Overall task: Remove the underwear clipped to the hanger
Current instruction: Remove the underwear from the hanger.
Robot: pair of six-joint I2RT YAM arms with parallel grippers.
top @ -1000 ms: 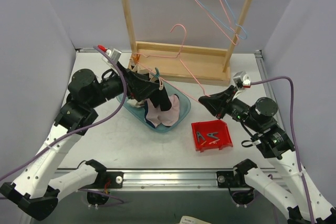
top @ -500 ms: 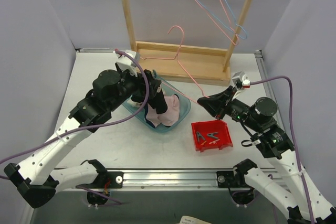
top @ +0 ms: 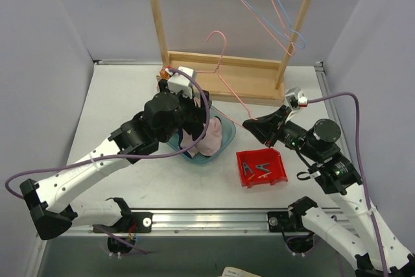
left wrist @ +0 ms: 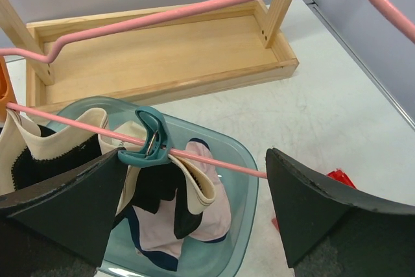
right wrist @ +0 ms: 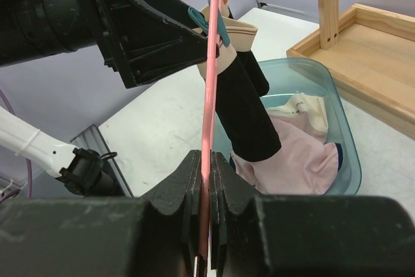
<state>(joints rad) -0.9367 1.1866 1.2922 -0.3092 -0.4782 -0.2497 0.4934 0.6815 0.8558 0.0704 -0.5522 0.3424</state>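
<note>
While our right jaws are clenched on the thin pink wire hanger (right wrist: 209, 95), holding its bar above the translucent teal plastic tub (left wrist: 251, 189) on the desk (left wrist: 337, 95), our left jaws stand released and wide, straddling the teal plastic clothespin (left wrist: 149, 144). The black cloth brief with a beige waistband (right wrist: 249, 121) hangs clipped to that bar. Pale pink briefs (left wrist: 207, 215) lie in the tub. We judge unclipping is in hand; next we must close squarely on the clothespin's handles so the brief drops.

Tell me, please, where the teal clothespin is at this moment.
In the left wrist view, the teal clothespin sits on the pink hanger, pinning the black underwear above the clear bin, framed by the open left pincer.
</note>
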